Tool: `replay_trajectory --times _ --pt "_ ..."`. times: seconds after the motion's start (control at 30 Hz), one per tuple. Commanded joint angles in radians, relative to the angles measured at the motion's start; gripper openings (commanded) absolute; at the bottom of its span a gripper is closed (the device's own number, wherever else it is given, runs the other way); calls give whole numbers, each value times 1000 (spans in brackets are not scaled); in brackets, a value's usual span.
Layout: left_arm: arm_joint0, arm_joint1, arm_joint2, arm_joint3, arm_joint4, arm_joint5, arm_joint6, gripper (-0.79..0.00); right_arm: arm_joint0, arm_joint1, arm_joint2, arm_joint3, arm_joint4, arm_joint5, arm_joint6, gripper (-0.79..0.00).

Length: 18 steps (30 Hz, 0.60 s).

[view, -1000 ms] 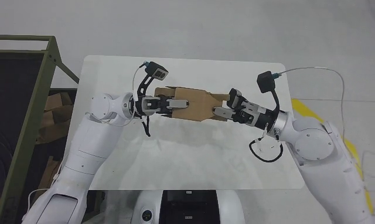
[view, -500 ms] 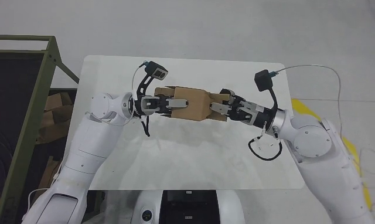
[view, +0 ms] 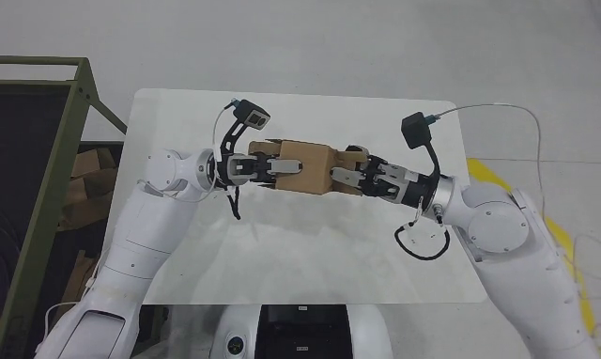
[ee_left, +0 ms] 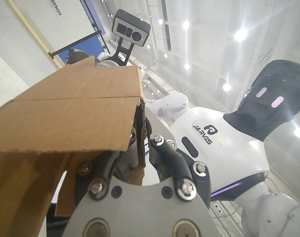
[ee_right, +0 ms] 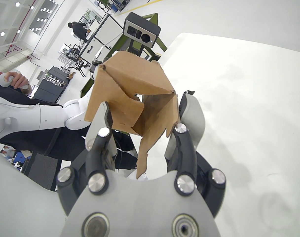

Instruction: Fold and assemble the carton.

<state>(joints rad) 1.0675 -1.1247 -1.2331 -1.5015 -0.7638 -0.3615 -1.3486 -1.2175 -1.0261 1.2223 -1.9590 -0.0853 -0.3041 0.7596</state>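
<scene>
A brown carton (view: 305, 166) hangs above the middle of the white table (view: 300, 256), stretched between both arms. My left gripper (view: 266, 166) is shut on a flap at the carton's left end; in the left wrist view the flap (ee_left: 137, 134) sits pinched in the left gripper (ee_left: 141, 130), with one finger hidden behind cardboard. My right gripper (view: 346, 176) is at the carton's right end. In the right wrist view the carton (ee_right: 130, 92) shows partly folded end flaps, and the right gripper (ee_right: 147, 101) stands open with its fingers on either side of them.
A green metal frame (view: 56, 86) with loose cardboard pieces (view: 89, 176) stands off the table's left edge. A thin cable (view: 507, 113) arcs over the table's back right corner. Bare tabletop lies in front of and behind the carton.
My right gripper has moved left onto the carton's right end, and the flaps there have been pushed inward. The left gripper has kept its hold in place.
</scene>
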Motion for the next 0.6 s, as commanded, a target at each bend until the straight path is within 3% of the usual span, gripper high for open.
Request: replay_trajectory --times 0.0,0.57 --pt "0 0 0 0 0 0 0 -785 -1 0 0 -7 -2 0 0 -400" --pt "0 0 6 0 5 5 -1 -785 -10 0 -1 -36 6 -15 -1 -431"
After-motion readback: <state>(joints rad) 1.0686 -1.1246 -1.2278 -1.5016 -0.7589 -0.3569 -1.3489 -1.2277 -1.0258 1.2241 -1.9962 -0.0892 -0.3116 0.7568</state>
